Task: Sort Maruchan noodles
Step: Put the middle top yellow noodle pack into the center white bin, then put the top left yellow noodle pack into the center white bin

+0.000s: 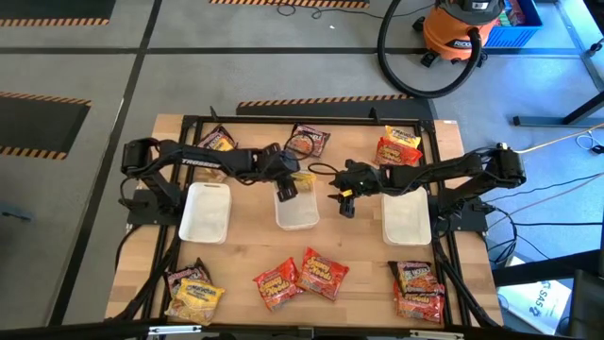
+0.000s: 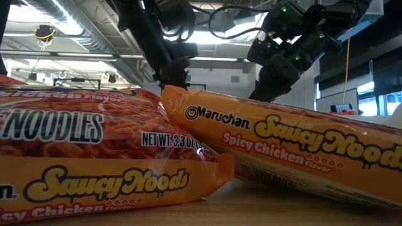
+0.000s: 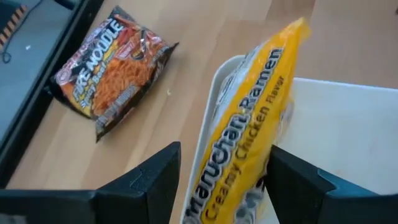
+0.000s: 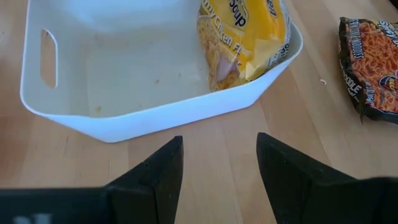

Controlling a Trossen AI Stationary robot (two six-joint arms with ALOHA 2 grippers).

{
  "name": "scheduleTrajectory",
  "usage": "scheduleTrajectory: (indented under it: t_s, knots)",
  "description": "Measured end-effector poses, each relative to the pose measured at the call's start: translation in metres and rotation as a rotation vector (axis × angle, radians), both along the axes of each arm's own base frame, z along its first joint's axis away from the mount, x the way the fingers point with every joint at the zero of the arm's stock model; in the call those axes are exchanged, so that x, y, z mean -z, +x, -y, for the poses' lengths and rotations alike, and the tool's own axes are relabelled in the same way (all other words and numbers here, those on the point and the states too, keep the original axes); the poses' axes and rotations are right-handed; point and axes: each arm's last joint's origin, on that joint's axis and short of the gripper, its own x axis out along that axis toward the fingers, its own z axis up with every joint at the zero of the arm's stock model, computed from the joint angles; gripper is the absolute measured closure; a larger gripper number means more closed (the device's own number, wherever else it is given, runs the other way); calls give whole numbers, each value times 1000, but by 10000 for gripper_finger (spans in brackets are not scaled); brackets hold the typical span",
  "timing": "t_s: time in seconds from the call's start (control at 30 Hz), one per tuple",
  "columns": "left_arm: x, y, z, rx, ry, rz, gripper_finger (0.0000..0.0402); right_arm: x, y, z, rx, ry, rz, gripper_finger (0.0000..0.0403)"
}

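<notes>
Now my left gripper (image 3: pixel 221 186) hangs over the middle tray (image 1: pixel 296 210), fingers spread around a yellow packet (image 3: pixel 245 124) propped on its rim, mid-drop I judge, so next I lift clear while my right gripper (image 4: pixel 217 180) waits beside it, open and empty.

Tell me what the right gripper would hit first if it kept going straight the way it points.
Probably the near wall of the middle white tray: the right gripper, open and empty, faces it across bare wood. The yellow packet stands inside, behind that wall. Depth is hard to judge.
</notes>
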Motion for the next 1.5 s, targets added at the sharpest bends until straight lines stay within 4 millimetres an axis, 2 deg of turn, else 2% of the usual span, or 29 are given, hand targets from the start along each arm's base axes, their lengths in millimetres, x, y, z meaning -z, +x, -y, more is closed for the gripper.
scheduleTrajectory:
  t_s: [0.17,0.4,0.67,0.83,1.1,1.33,1.5]
  knots:
    - [-13,-4,1,12,8,40,191,0,0,0,0,0,1,221]
    - [-44,-29,4,21,16,69,191,-1,0,0,0,-1,6,221]
    - [-90,-78,1,-20,75,123,191,-3,2,0,-4,-11,39,221]
    - [-106,-111,-11,-94,76,118,191,-6,4,0,-25,-40,69,221]
    - [-111,-148,-31,-175,-26,75,191,-6,4,2,-15,-101,63,221]
    - [-99,-167,-53,-275,-143,-39,191,-6,4,4,-43,-143,55,221]
    - [-93,-175,-66,-373,-151,-110,191,-6,4,4,-52,-156,52,221]
